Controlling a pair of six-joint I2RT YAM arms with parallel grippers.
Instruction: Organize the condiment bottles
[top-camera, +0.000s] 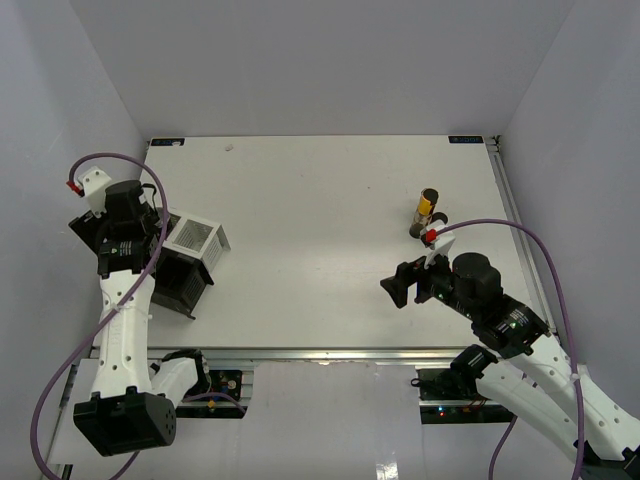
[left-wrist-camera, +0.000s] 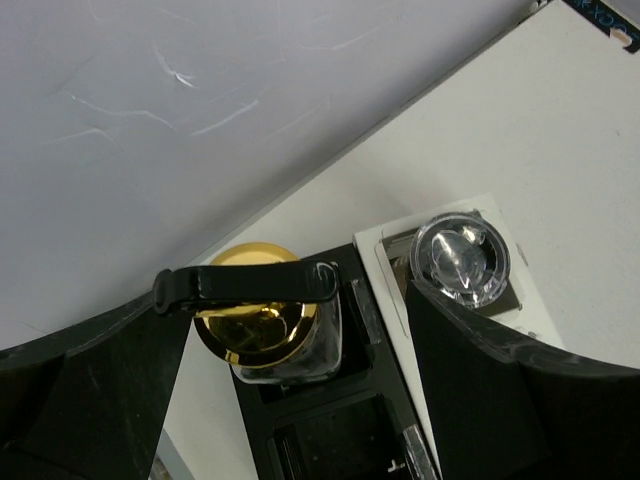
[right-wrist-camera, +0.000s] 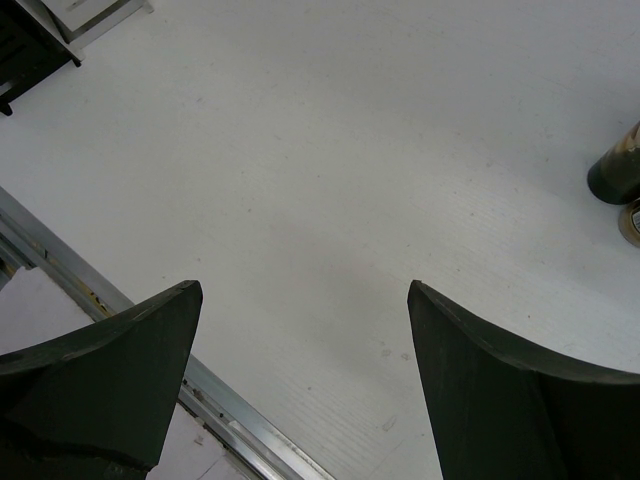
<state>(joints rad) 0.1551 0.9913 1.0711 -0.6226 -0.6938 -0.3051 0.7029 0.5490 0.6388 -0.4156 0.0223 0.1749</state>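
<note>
Well, my left gripper (left-wrist-camera: 295, 300) hangs spread wide over the rack (left-wrist-camera: 380, 255) — gold-capped square bottle (left-wrist-camera: 255, 335) in a black compartment, squat clear jar (left-wrist-camera: 462, 262) in the white one beside it. My right gripper (right-wrist-camera: 305, 290) gapes empty; the slim yellow-labelled bottle (top-camera: 427, 212) stands near it on the table (top-camera: 320, 200) — label unreadable.

White table (top-camera: 320, 200), matte, boxed in on three sides by plain pale lilac-grey walls: back wall (top-camera: 320, 60) across top of frame, left wall (top-camera: 50, 100), right wall (top-camera: 590, 100). Aluminium rail (top-camera: 330, 354) along the table's near edge, lower frame. Light is even and diffuse, soft shadows only. The left wrist view shows faint scuff marks (left-wrist-camera: 180, 75) on the wall, upper left.
</note>
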